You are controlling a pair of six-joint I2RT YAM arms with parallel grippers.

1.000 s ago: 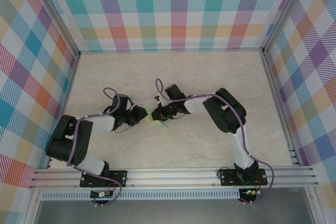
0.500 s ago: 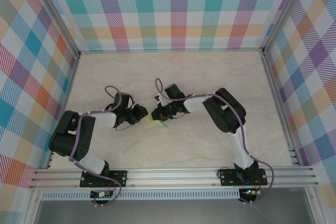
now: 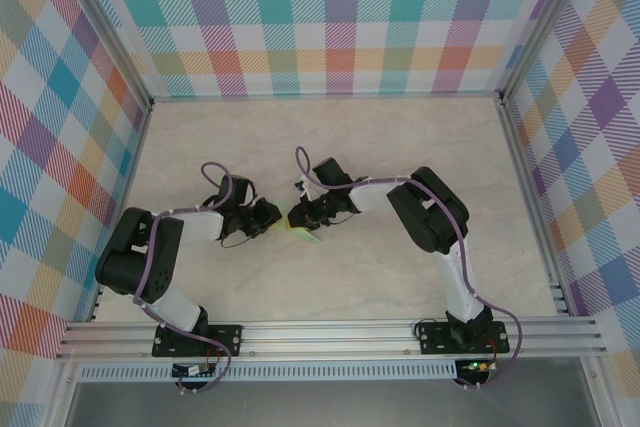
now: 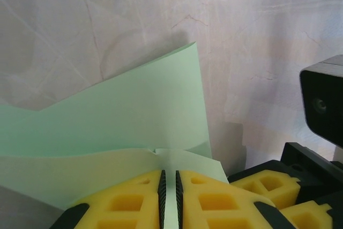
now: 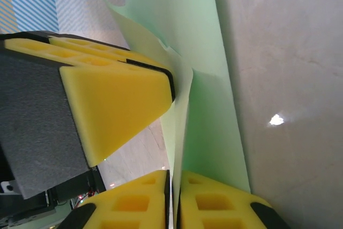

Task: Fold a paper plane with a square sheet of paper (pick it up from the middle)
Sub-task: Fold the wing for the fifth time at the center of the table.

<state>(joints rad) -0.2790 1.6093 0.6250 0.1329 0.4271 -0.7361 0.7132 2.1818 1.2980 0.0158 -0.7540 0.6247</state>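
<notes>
At the near edge of the counter, an aluminium rail carries both arm bases, and the arms reach inward until their tips nearly meet left of centre. The left end effector has its yellow fingers pressed almost together, with a flap of the square sheet of paper pinched in the narrow slot between them. The right end effector faces it from just beside, its own yellow fingers likewise closed to a slit with a raised edge of the same sheet caught in it. The pale mint-green paper is creased and lifted between the two tips, the rest of it draping down onto the surface. The counter is a pale beige marble pattern with thin reddish veins. Metal posts frame the cell, and pastel plaid walls close the far end and both sides.
</notes>
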